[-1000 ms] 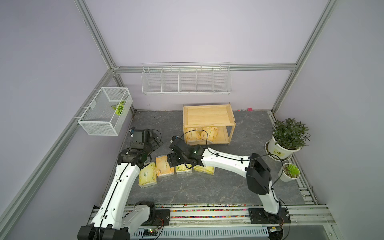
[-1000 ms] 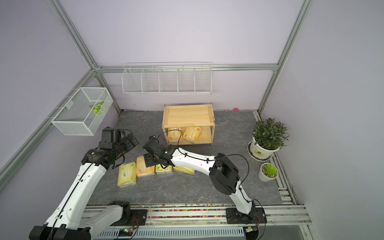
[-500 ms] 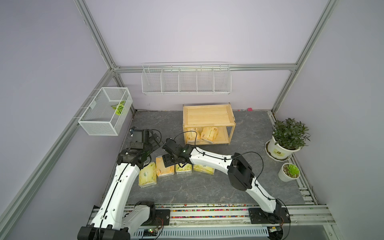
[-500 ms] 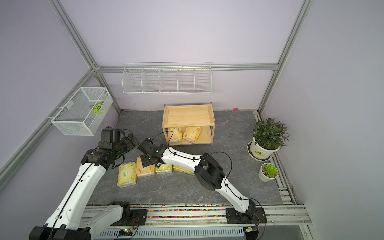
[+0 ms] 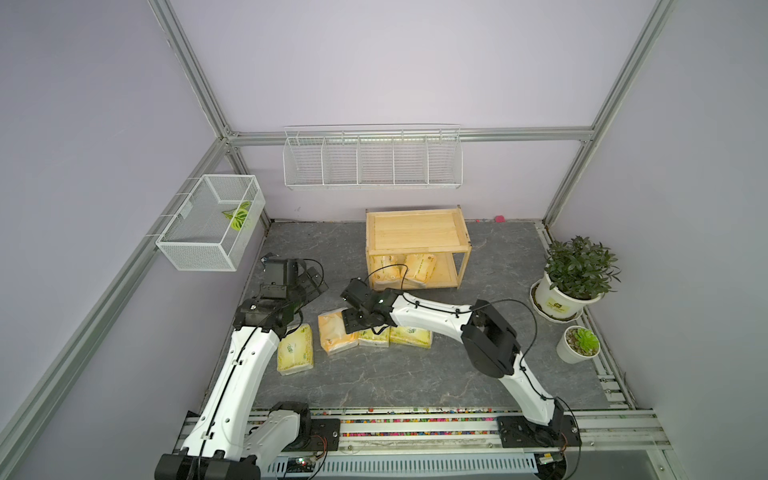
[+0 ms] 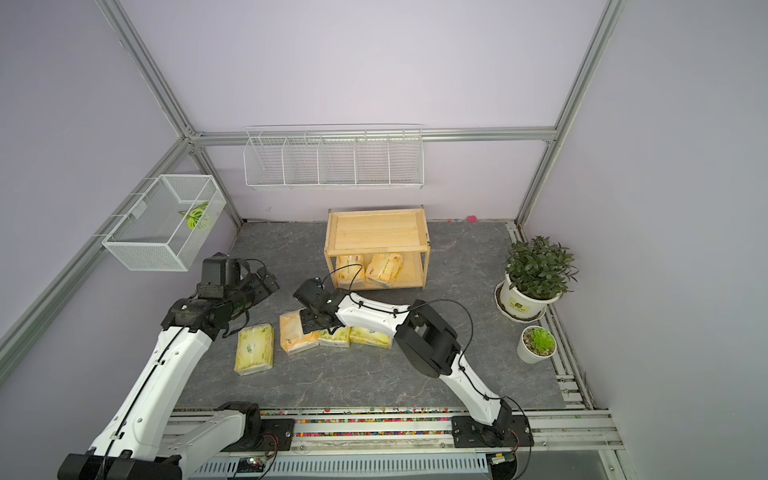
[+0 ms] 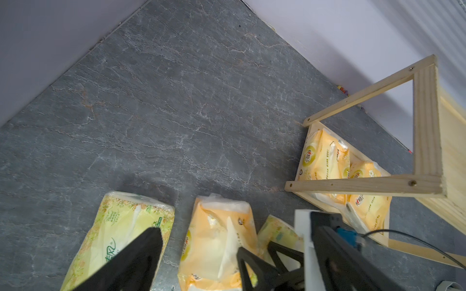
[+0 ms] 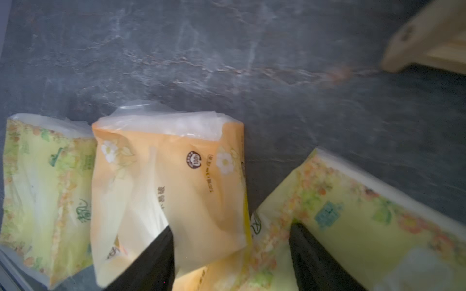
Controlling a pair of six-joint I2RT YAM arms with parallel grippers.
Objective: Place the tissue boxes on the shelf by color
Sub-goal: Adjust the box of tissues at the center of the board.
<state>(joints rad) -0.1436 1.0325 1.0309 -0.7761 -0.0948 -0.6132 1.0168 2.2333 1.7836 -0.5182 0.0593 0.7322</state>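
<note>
Orange pack [image 5: 332, 338] on floor [image 5: 374, 374], front of shelf [image 5: 415, 232]; right gripper [image 8: 230, 226] w/ fingers spread over it (contact unclear, blurry). Left gripper [image 7: 196, 239] spread wide. 2 more orange packs [image 5: 419, 266] on lower tier [image 5: 451, 272], half hidden.

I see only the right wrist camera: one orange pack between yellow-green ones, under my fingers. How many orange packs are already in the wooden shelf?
Observer: Two orange plastic-wrapped tissue packs lie on the lower tier of the light wooden two-tier shelf.
Operator: And its top tray?
Observer: It holds no pack in both top views.
Operator: Where is the left gripper?
Observer: It is open and holds nothing, hovering over the dark grey floor beyond the leftmost pale yellow-green pack.
</note>
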